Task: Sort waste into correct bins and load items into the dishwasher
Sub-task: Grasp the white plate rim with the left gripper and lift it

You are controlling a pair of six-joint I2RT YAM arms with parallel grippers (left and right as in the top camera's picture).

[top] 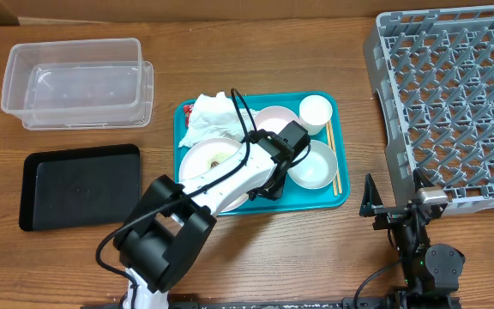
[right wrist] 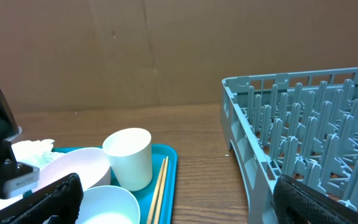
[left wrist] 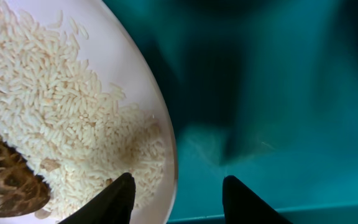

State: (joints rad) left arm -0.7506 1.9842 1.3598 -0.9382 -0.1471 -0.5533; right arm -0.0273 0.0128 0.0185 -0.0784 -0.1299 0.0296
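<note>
The white plate (top: 202, 163) lies on the teal tray (top: 340, 196), with rice (left wrist: 55, 106) and a brown food scrap (left wrist: 5, 183) on it. My left gripper (top: 262, 182) is open, and its fingers (left wrist: 176, 193) straddle the plate's right rim (left wrist: 160, 106). Crumpled napkins (top: 208, 116) and a red wrapper (top: 187, 109) lie at the tray's back left. Two bowls (top: 274, 120) (top: 313, 165), a cup (top: 315, 112) and chopsticks (top: 332, 154) are on the tray's right part. My right gripper (top: 393, 210) is open and empty (right wrist: 176, 190), well above the table beside the grey rack (top: 453, 103).
The clear tub (top: 75, 81) stands at the back left, and the black tray (top: 80, 184) lies in front of it. The rack fills the right side and also shows in the right wrist view (right wrist: 303, 124). Bare wood lies between the teal tray and the rack.
</note>
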